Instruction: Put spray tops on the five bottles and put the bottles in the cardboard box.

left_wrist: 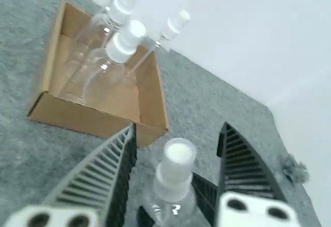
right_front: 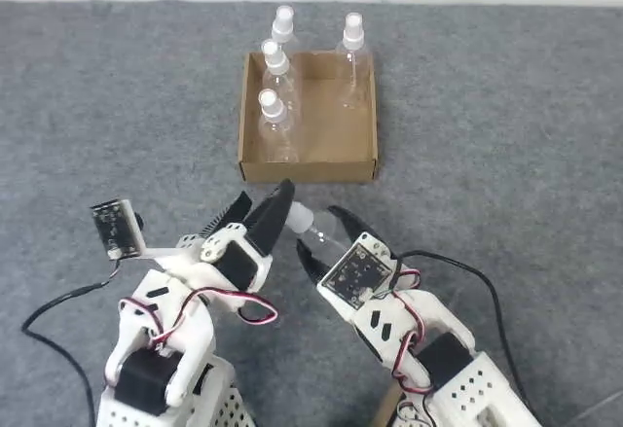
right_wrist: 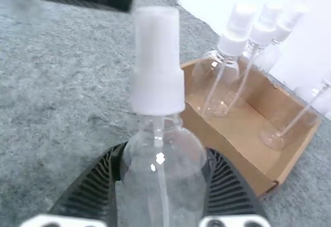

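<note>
A clear bottle (right_front: 325,236) with a white spray top (right_front: 300,217) lies tilted just in front of the cardboard box (right_front: 308,169). My right gripper (right_front: 321,237) is shut on its body (right_wrist: 163,185). My left gripper (right_front: 265,195) is open. Its fingers (left_wrist: 111,165) stand on either side of the spray top (left_wrist: 176,167), with a gap on each side. Several capped bottles (right_front: 277,125) stand upright in the box (left_wrist: 88,118), most along its left side and one (right_front: 352,57) at the back right.
Grey carpet covers the table around the box (right_wrist: 227,134). Black cables (right_front: 58,315) trail beside the left arm's base, and another (right_front: 477,276) beside the right arm's. There is open carpet to the left and right of the box.
</note>
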Action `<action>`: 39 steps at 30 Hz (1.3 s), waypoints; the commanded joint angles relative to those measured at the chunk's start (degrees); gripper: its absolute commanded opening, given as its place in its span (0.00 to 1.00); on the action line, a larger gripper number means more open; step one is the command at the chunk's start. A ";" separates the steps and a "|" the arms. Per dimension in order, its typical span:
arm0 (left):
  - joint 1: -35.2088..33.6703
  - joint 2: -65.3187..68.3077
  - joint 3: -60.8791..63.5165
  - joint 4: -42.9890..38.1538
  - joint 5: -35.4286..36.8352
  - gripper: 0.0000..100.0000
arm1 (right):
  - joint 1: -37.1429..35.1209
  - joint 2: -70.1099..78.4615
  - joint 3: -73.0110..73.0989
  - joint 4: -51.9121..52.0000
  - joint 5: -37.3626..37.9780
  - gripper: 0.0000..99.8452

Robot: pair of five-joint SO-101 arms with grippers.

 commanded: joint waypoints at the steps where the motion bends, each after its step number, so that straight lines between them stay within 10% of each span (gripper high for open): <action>1: -2.73 -1.14 -3.47 -0.97 0.35 0.23 | 1.89 -2.24 -0.26 -1.71 0.44 0.01; 23: -11.08 -1.14 -1.54 -1.05 2.99 0.23 | 1.54 -2.33 1.58 -8.92 -5.45 0.01; 39: 1.67 -1.14 3.21 -0.97 -0.35 0.24 | 1.45 -2.33 1.58 -8.48 -5.54 0.01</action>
